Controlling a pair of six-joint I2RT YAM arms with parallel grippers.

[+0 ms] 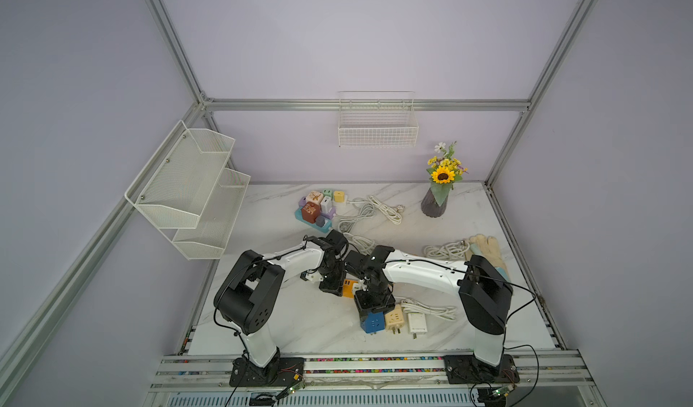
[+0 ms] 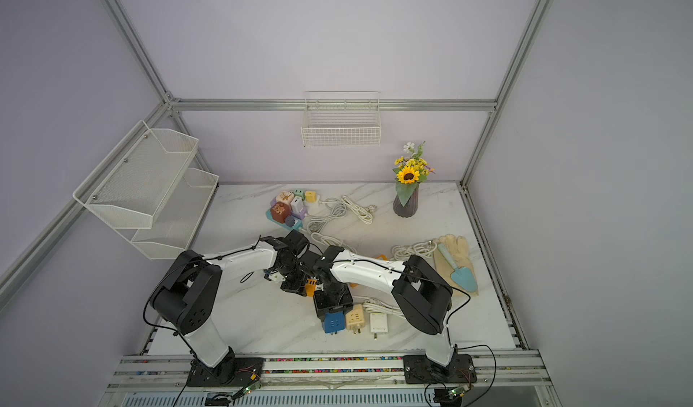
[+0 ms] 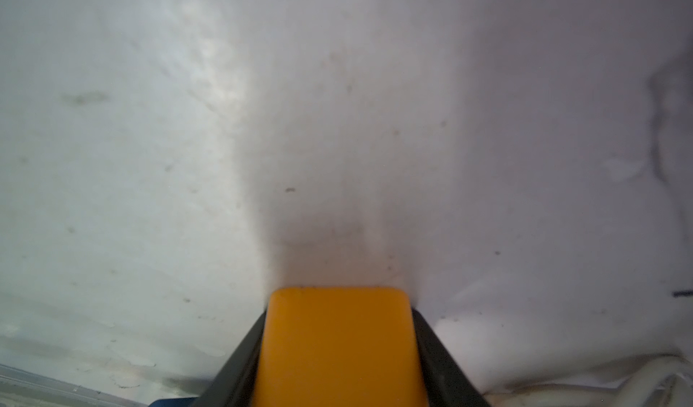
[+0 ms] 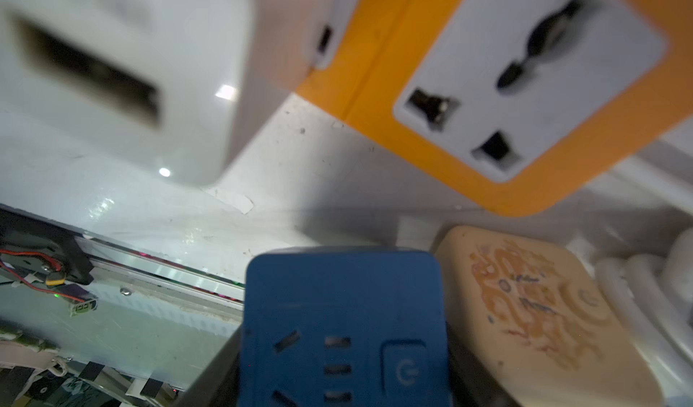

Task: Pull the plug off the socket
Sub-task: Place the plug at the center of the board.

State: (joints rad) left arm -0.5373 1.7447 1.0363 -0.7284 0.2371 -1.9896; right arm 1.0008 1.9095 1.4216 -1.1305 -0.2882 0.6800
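Note:
My left gripper (image 1: 332,285) is shut on the orange socket, which shows between its black fingers (image 3: 258,334) in the left wrist view (image 3: 339,349). The blue plug (image 1: 373,324) is apart from the socket, nearer the table's front edge, prongs pointing forward. My right gripper (image 1: 373,311) is shut on it; in the right wrist view the blue plug (image 4: 343,311) fills the jaws. That view also shows the socket's white face (image 4: 525,86) with empty holes. A white USB block (image 4: 112,67) sits beside the socket; I cannot tell whether it is plugged in.
A beige adapter (image 1: 393,317) and a white charger (image 1: 417,322) lie right of the blue plug, with a white cable (image 1: 427,307) behind them. At the back are a power strip with several plugs (image 1: 317,208), coiled cords (image 1: 369,210) and a vase (image 1: 435,202). Gloves (image 1: 483,247) lie right.

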